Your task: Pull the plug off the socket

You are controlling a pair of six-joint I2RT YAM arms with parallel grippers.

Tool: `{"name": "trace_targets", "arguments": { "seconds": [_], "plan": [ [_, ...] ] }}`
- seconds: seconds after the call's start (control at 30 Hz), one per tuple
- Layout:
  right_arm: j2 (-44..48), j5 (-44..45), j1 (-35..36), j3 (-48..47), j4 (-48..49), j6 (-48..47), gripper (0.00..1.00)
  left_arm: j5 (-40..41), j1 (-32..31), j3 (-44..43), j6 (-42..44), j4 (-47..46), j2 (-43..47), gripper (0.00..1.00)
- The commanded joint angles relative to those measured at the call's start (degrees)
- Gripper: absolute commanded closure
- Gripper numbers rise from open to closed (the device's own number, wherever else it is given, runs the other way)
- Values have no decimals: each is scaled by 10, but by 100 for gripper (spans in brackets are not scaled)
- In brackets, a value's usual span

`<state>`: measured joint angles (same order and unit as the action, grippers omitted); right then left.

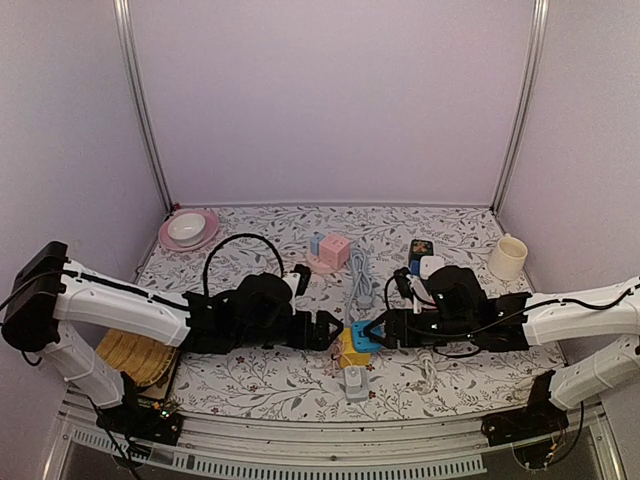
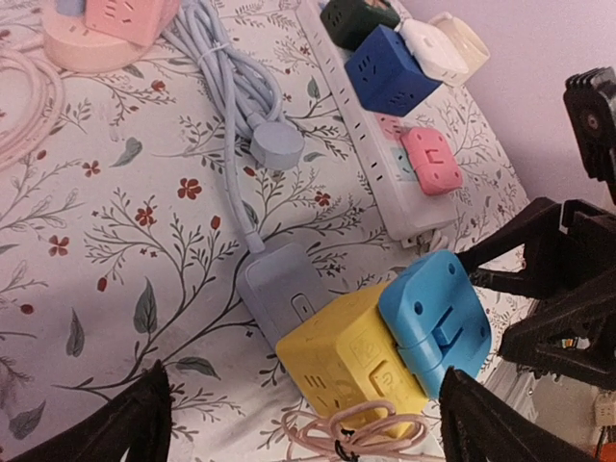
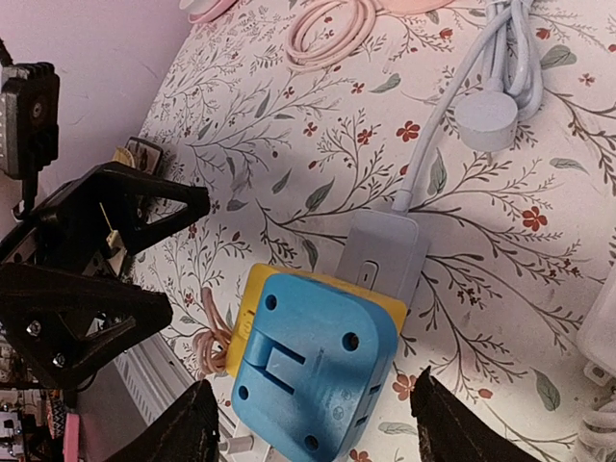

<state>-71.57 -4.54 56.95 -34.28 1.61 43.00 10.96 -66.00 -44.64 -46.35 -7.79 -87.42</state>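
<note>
A: Blue plug (image 2: 435,318) is seated in one face of the yellow socket (image 2: 351,361). Left claw (image 1: 333,331) is beside the socket, opposite the plug; right claw (image 1: 376,332) is on the plug side. Both are spread wide, holding nothing.

B: Likely best: left pins the socket, right pulls the plug straight off. Grey adapter (image 2: 279,289) touches the socket; pink cord (image 2: 337,438) is just beside it; white strip (image 2: 385,144) is near, on the plug side. Tight.
</note>
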Motion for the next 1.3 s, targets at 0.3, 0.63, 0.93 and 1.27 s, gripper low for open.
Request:
{"name": "trace_targets", "arguments": {
  "seconds": [0.3, 0.63, 0.93, 1.27],
  "plan": [
    [-38, -38, -12, 48, 137, 79, 33, -8, -12, -39, 4, 8, -69, 3],
    [-51, -79, -23, 79, 209, 115, 42, -4, -26, -27, -13, 4, -87, 3],
    [-74, -117, -28, 93, 282, 148, 57, -1, -28, -24, -24, 7, -98, 3],
    [-70, -156, -30, 102, 340, 185, 88, 5, -29, -14, -35, 15, -103, 3]
  ]
}}
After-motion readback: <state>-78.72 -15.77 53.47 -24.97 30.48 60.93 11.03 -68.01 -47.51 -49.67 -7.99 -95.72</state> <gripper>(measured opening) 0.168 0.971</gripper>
